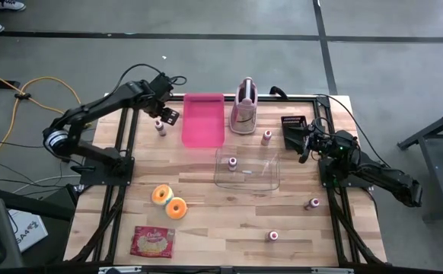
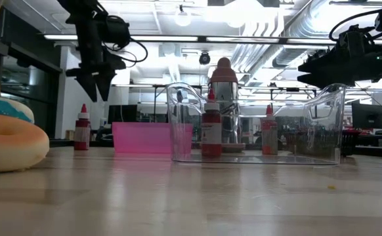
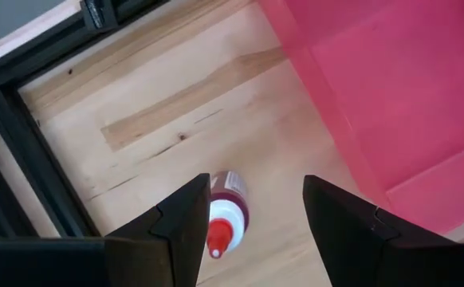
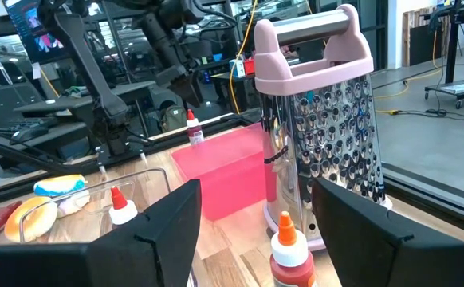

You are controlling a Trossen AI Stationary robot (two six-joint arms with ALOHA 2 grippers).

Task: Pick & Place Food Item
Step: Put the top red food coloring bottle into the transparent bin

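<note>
Overhead view straight down, low view level across table (image 2: 178, 190), wrist views close, all sharing pink tray (image 1: 203, 120)

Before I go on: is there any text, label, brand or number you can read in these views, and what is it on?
Nothing can be read.
Red flat food packet: printed front, too small to read.
Small red-capped bottles, such as the one beside the pink tray: no readable label.
White sheet on the floor: markings too blurred.

A: The bench (image 1: 229, 217) is pale wood planks, smooth, with visible grain, framed by matt black metal rails (image 1: 124, 164).

B: At frame centre, the bin (image 1: 248, 170) is clear glossy plastic; the tray (image 1: 203, 120) is translucent pink plastic.

A: The grater (image 4: 328, 119) is shiny perforated metal with a matt pink plastic handle. The doughnuts (image 1: 169, 201) lower left look glazed, and the packet (image 1: 152, 241) crinkly foil.
</note>
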